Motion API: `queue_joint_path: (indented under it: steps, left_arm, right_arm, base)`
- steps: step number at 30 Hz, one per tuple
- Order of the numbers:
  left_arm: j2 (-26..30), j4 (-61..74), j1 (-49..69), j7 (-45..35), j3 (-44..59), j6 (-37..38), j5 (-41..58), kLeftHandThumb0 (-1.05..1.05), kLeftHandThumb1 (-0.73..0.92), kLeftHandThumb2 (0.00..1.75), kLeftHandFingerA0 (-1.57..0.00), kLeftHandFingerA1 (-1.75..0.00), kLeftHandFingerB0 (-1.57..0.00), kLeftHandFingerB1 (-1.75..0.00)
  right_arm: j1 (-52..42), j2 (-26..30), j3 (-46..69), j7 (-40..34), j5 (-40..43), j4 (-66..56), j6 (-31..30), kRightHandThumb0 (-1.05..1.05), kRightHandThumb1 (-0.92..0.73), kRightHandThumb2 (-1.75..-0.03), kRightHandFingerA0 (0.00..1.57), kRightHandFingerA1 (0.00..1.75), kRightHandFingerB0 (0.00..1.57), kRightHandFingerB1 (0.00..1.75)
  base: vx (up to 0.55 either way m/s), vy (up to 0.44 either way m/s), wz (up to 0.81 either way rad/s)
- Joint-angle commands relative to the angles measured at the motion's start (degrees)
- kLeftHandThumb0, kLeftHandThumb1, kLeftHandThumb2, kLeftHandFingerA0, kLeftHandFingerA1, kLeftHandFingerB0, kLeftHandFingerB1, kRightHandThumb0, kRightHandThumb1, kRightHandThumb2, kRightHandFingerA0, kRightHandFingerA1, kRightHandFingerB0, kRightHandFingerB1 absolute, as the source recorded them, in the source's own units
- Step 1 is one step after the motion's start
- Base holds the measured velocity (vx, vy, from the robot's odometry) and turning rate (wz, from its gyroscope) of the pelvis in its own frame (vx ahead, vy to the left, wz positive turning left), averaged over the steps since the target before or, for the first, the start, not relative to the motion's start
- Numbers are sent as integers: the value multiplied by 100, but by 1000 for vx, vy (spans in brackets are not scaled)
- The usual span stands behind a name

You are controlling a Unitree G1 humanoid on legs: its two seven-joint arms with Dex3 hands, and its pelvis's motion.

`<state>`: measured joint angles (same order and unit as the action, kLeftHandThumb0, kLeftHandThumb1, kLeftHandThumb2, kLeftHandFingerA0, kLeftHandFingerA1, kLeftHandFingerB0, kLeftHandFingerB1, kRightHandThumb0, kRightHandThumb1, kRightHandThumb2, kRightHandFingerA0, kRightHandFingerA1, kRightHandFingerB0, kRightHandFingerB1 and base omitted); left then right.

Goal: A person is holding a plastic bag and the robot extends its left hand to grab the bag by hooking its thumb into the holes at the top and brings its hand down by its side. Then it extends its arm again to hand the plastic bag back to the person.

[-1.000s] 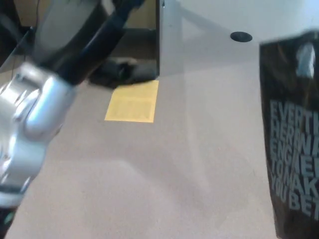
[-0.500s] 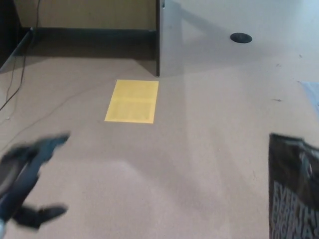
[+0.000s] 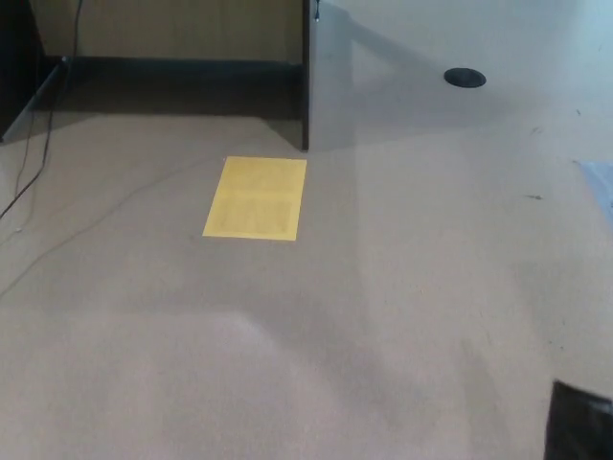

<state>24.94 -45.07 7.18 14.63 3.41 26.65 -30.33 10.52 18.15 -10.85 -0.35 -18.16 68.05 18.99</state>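
Only the top corner of the black plastic bag (image 3: 579, 424) shows, at the bottom right edge of the head view. Its printed lettering is out of the picture. I cannot see what holds it. Neither of my hands nor either arm is in the picture, and no person shows.
A yellow rectangle (image 3: 256, 197) lies on the tan floor left of centre. A grey panel with a dark edge (image 3: 306, 77) stands at the back, with a round black spot (image 3: 465, 78) beyond it. A thin cable (image 3: 34, 168) runs along the left side.
My left hand, open at the lower left half a second ago, has dropped out of view. The black bag has sunk lower at the right until only its top corner shows.
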Motion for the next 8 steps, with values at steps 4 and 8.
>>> queue_joint_path:
  steps: [4, 8]
  left_arm:
    - [205, -1649, -333, 668, -86, 1001, 271, -51, 52, 81, -44, -53, -34, -46]
    - [190, -1887, -469, 199, -62, 841, 507, -49, 64, 59, -48, -43, -37, -34]
  right_arm:
    - [-107, 14, 39, -89, 19, 70, -127, -38, -63, -61, 68, 47, 60, 42]
    - [-62, 41, 14, -85, -17, 70, -135, -35, -64, -60, 68, 46, 62, 41]
  base:
    - [0, 0, 0]
    - [0, 0, 0]
